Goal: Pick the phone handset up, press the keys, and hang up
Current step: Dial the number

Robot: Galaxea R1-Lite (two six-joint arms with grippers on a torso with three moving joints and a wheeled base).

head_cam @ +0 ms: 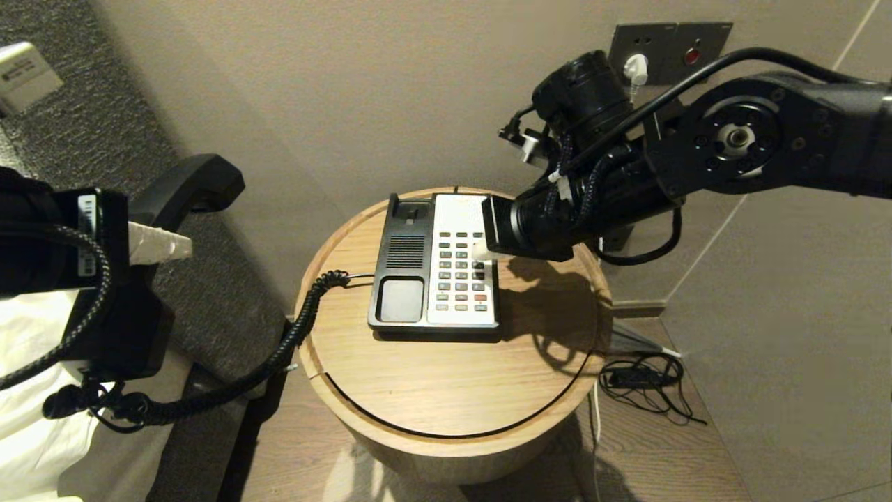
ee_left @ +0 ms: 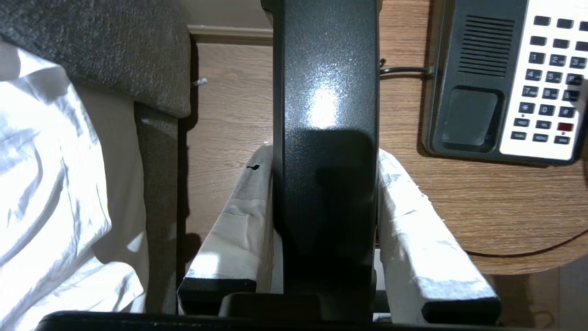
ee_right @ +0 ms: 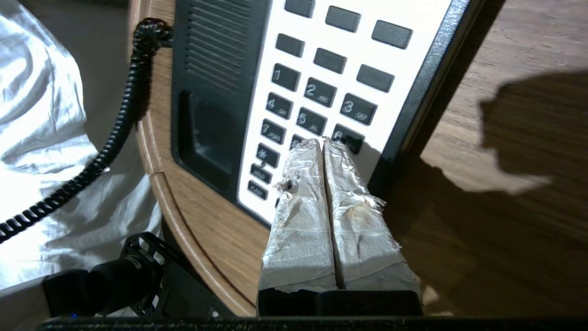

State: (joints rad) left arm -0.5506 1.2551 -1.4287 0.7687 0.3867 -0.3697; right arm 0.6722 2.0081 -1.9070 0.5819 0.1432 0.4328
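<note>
Handset: one black textured plastic handset (head_cam: 182,187) clamped in my left gripper (head_cam: 164,244) off the round wooden table (head_cam: 446,376); one black-and-white keypad phone base (head_cam: 435,268) under my right gripper (ee_right: 323,143), fingers pressed together on the keys.

Looks like a hotel guest room, bedside corner. Main cue: desk phone (head_cam: 435,268) with a white keypad panel and rows of small service keys under the digits, sitting on a round wooden side table (head_cam: 453,376). Left of the table: white bed linen (head_cam: 31,390) and a grey upholstered headboard or bed frame (head_cam: 90,111). Behind the table, a plain beige wall with a metal socket plate (head_cam: 669,45) carrying a white plug and a red button. Wood-look floor beneath, with a loose black cable (head_cam: 644,383) lying just right of the table base.
</note>
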